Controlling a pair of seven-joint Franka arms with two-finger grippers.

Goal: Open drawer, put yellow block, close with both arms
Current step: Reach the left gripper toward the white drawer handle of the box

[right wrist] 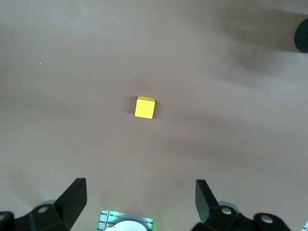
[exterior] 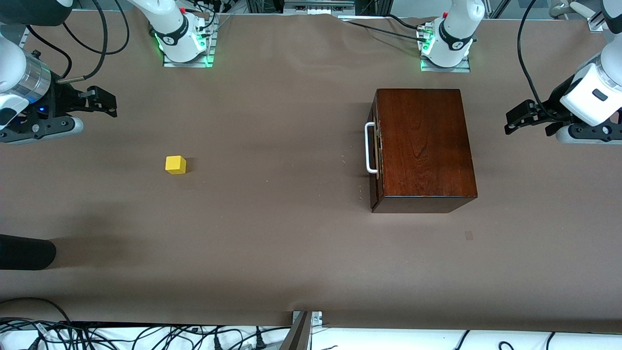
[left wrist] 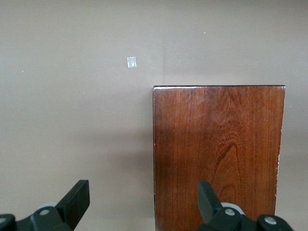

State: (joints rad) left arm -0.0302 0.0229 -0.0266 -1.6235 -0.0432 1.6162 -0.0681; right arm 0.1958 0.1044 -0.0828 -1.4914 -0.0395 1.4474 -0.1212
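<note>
Drawer (exterior: 373, 150) shut, yellow block (exterior: 175, 165) well apart, on open table (exterior: 291, 233)

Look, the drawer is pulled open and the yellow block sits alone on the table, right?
Not quite. The drawer is shut: in the front view its front with the white handle sits flush with the wooden box. The yellow block does sit alone on the table, toward the right arm's end.

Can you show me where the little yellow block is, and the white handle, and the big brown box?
yellow block (exterior: 175, 164): front view, on the top face of the cube.
white handle (exterior: 370, 147): front view, on the long bar of the drawer's handle.
brown box (exterior: 423, 141): front view, on the middle of its wooden top.
</note>
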